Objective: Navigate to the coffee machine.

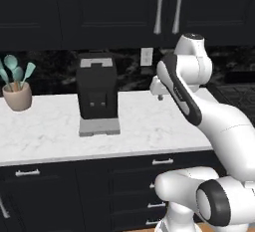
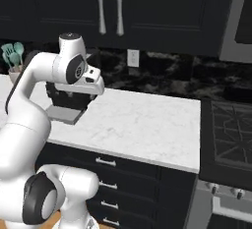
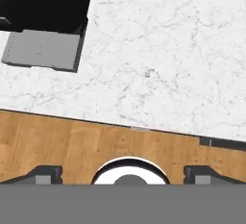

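Hand view puts the coffee machine [image 3: 43,21] ahead and left of the fingers [image 3: 48,174], which are spread wide, released, over the white marble table [image 3: 158,59] edge.

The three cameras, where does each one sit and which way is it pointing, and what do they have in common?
Left base view: behind the arm on its left, facing the marble counter, the coffee machine and a utensil pot; the white arm rises at lower right.
Right base view: behind on the right, facing the same counter plus the stove; the arm rises at lower left, partly covering the coffee machine.
Hand view: on the hand, looking down at the counter edge and wooden floor; the open claw tips show at the bottom.
Shared: counter and coffee machine.
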You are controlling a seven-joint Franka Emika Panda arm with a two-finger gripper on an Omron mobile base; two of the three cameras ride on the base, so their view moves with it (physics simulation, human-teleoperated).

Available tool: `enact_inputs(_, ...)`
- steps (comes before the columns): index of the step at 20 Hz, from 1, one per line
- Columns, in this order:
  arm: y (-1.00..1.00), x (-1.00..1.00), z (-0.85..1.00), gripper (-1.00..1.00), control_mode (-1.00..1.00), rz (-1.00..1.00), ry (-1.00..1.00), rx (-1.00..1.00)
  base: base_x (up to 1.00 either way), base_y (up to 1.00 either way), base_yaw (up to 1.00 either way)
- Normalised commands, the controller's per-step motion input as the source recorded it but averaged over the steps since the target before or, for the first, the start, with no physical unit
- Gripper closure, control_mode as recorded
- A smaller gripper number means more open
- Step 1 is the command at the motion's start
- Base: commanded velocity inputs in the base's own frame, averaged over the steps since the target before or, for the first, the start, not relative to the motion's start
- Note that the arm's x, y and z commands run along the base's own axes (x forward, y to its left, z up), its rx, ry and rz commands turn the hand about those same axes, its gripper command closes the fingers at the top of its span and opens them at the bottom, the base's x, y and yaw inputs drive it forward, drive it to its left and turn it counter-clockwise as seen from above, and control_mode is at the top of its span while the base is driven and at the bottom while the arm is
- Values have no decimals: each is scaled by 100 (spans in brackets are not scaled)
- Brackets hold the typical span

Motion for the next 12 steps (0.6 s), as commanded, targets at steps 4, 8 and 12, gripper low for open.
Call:
enact_inputs(4, 0, 0, 0, -100, 100, 0, 0, 0, 0, 91, -25)
enact_inputs(8, 0, 0, 0, -100, 100, 0, 0, 0, 0, 96, -20)
enact_inputs(12, 0, 0, 0, -100, 100, 0, 0, 0, 18, 71, -17)
